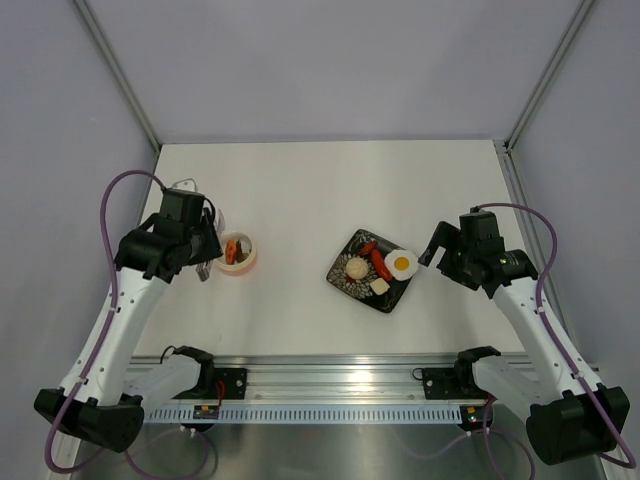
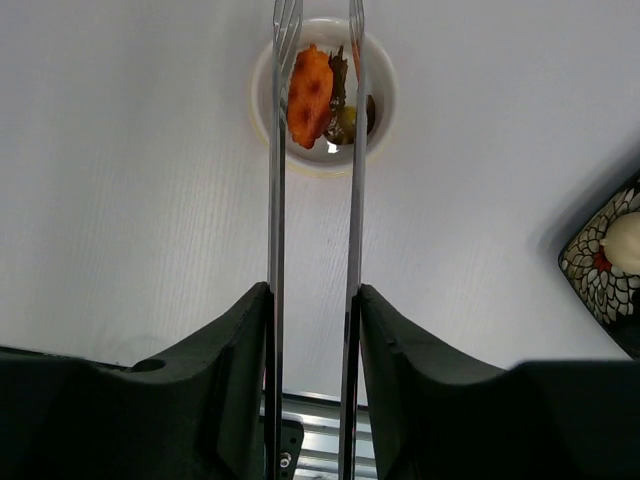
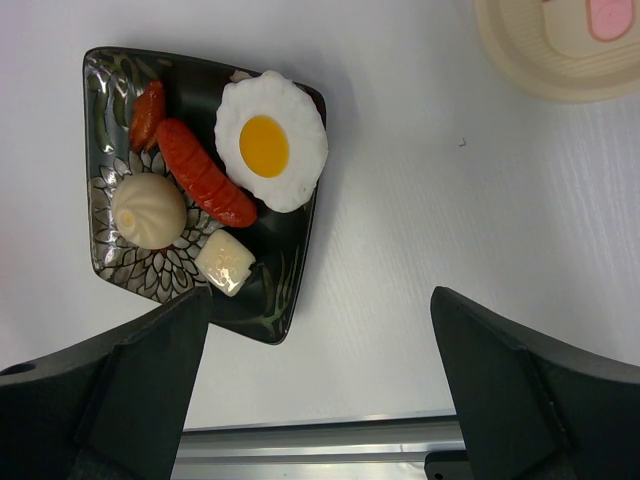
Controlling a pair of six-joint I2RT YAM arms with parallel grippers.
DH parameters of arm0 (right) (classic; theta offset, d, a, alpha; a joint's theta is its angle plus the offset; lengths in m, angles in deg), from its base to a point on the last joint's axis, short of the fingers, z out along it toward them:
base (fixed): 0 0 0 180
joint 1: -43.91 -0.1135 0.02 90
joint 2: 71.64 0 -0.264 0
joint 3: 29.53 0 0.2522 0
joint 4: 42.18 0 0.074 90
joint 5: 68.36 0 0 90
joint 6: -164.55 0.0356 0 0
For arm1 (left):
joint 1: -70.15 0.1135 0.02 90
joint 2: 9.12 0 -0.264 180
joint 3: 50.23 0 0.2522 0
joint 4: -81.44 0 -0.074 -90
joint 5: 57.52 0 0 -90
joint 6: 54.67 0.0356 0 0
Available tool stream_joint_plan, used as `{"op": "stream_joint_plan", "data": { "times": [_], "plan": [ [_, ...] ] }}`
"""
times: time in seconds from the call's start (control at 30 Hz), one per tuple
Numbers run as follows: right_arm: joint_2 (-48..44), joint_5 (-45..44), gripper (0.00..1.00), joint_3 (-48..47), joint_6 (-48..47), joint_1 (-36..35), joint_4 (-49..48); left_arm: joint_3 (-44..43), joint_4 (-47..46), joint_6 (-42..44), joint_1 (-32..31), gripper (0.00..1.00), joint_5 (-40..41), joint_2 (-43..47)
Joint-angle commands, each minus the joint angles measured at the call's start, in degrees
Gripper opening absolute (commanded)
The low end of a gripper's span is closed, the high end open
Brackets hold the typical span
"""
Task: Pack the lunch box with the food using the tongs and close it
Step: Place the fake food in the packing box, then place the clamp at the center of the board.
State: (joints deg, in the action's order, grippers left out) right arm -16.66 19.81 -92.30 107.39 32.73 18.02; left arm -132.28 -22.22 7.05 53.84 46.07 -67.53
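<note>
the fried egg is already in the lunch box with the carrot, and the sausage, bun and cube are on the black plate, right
Not quite: the fried egg lies on the black plate beside the sausage, bun and cube, as the right wrist view shows. The carrot is in the round white bowl.

The tongs [image 2: 277, 200] are polished metal, bright along the 2 arms. The tabletop [image 2: 130, 220] is matt white with a faint fine grain. The lunch box [image 2: 262, 100] and lid [image 3: 560, 60] look like smooth cream plastic with a soft sheen. The plate [image 3: 275, 290] is glossy black. The egg [image 3: 270, 140] and sausage [image 3: 205, 185] are shiny plastic; the bun [image 3: 148, 210] is duller. The carrot [image 2: 310, 85] looks rough. The fingers [image 2: 420, 390] of the left pincer [image 2: 312, 300] are matt black plastic.
</note>
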Motion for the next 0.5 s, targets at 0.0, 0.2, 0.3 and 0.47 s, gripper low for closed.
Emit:
{"op": "stream_joint_plan", "data": {
  "times": [0.0,0.2,0.3,0.47],
  "plan": [
    [-0.4,1.1,0.99,-0.8,0.3,0.3,-0.4,-3.8,-0.4,1.6,0.2,0.39,1.9,1.0],
    [-0.2,1.2,1.00,-1.2,0.4,0.3,-0.4,-3.1,-2.8,1.8,-3.1,0.33,-1.4,0.3],
    [-0.1,1.1,1.00,-1.3,0.4,0.3,-0.2,-2.5,-4.3,0.5,-8.0,0.33,0.0,-0.6],
    [0.3,1.1,1.00,-1.5,0.3,0.3,-0.4,0.1,-13.4,-1.6,-14.7,0.33,0.7,-2.8]
  ]
}}
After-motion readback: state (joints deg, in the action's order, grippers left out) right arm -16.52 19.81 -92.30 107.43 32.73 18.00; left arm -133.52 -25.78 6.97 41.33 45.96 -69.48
